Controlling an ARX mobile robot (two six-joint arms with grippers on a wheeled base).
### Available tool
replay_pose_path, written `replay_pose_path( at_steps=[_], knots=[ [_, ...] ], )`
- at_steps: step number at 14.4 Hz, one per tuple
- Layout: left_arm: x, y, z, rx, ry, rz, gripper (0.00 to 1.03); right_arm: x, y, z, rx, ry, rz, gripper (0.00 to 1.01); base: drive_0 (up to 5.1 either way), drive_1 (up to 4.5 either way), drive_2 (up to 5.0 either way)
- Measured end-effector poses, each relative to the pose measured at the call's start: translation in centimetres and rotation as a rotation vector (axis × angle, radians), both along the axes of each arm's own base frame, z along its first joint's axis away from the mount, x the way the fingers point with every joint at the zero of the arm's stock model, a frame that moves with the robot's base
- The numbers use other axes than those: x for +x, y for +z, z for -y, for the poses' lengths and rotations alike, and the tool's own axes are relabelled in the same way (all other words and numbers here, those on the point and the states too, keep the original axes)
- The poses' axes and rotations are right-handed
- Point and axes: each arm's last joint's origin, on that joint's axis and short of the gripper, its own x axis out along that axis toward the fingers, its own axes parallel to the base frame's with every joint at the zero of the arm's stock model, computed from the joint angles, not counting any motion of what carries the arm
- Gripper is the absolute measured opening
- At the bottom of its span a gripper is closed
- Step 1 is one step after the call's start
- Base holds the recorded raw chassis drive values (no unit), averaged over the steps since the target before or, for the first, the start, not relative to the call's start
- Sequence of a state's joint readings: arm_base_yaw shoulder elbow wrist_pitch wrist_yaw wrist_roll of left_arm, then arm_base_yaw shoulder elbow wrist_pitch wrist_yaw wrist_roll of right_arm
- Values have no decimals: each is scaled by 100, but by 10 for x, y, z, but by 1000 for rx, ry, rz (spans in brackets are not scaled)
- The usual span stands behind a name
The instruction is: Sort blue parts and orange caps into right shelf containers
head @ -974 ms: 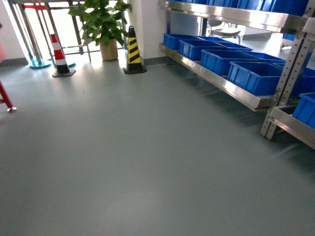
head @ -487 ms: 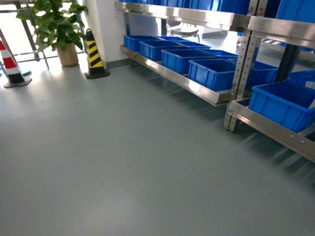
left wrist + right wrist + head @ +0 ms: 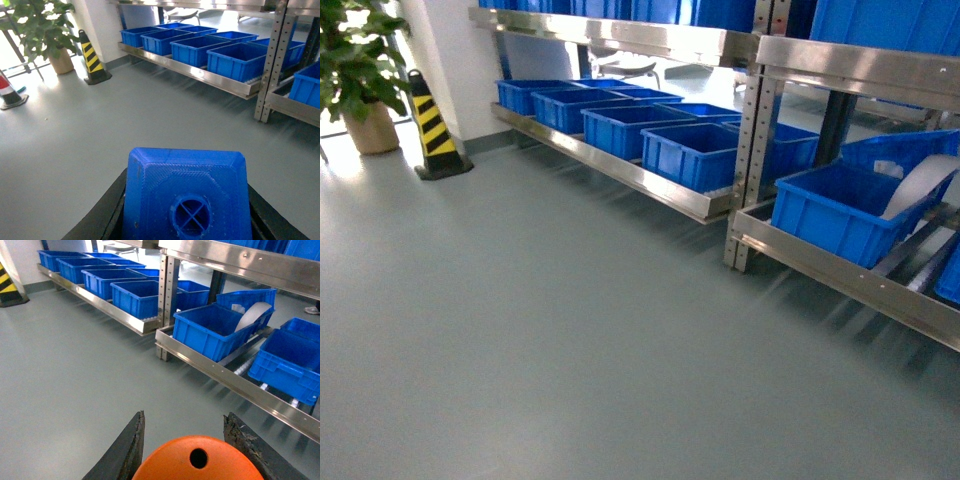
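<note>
In the left wrist view a blue part (image 3: pixel 185 195) with a round hole on its face fills the space between the black fingers of my left gripper (image 3: pixel 185 212), which is shut on it. My right gripper (image 3: pixel 184 416) is shut on an orange cap (image 3: pixel 195 462) with a small hole in its top. Neither gripper shows in the head view. The steel shelf (image 3: pixel 840 268) runs along the right, its front rail low over the floor. Blue containers (image 3: pixel 830 215) sit on it, and the right wrist view shows two of them (image 3: pixel 210 332) close ahead.
A white curved sheet (image 3: pixel 920 185) leans in the nearest right crate. A perforated steel upright (image 3: pixel 750 170) divides the two shelf bays. A yellow-black cone (image 3: pixel 435 130) and a potted plant (image 3: pixel 360 80) stand at the far left. Grey floor (image 3: pixel 540 330) spreads in front.
The head view has swung to the right: the plant and cones slid to the left edge, and the shelf with its blue crates now sits nearer and more central.
</note>
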State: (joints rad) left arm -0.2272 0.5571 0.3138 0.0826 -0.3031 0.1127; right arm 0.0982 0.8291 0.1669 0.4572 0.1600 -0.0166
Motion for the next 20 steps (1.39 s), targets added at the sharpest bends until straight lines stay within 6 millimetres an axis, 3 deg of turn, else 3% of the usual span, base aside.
replay_pose_path(
  at_steps=[14, 20],
  knots=[
    [0, 0, 0, 0, 2, 0, 44, 0, 0, 0, 1, 3, 0, 41, -183, 208, -574],
    [0, 0, 0, 0, 2, 0, 44, 0, 0, 0, 1, 2, 0, 41, -157, -157, -157]
  ],
)
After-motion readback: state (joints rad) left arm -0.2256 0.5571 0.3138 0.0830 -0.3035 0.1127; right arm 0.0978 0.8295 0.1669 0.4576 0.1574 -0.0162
